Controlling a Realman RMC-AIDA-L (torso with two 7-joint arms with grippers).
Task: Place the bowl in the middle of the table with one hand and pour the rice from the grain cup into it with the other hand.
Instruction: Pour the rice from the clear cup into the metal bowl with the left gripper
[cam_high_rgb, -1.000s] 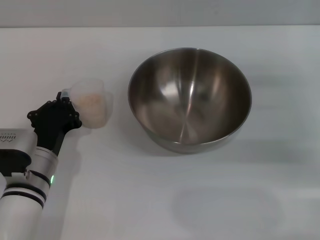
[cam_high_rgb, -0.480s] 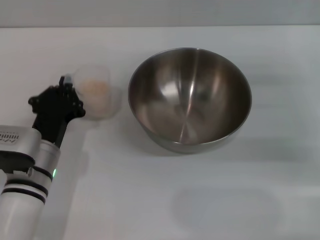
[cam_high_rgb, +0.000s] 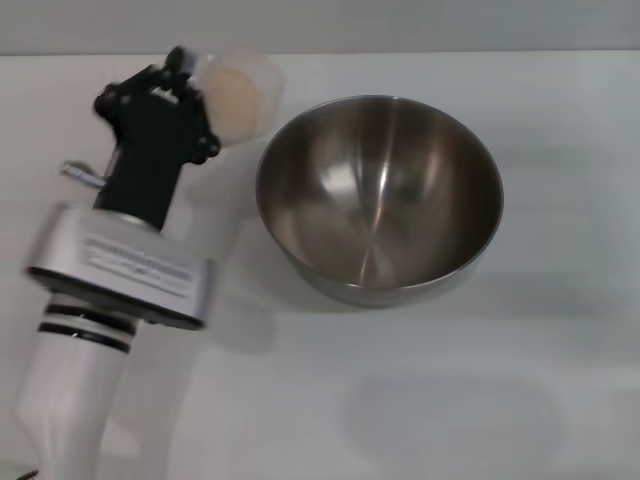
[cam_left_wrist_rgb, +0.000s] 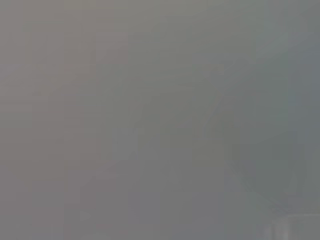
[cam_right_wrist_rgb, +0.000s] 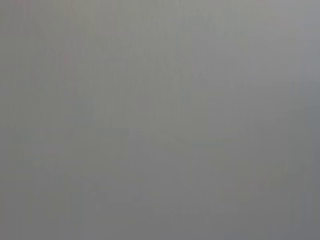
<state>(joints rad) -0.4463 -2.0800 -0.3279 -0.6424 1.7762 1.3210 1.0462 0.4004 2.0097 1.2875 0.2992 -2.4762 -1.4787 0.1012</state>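
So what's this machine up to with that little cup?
The robot's left gripper holds a small clear grain cup full of rice, raised beside the rim of a big steel bowl on the white table. The bowl sits near the middle, with no rice in it: the pouring has not begun. The right arm is out of sight.
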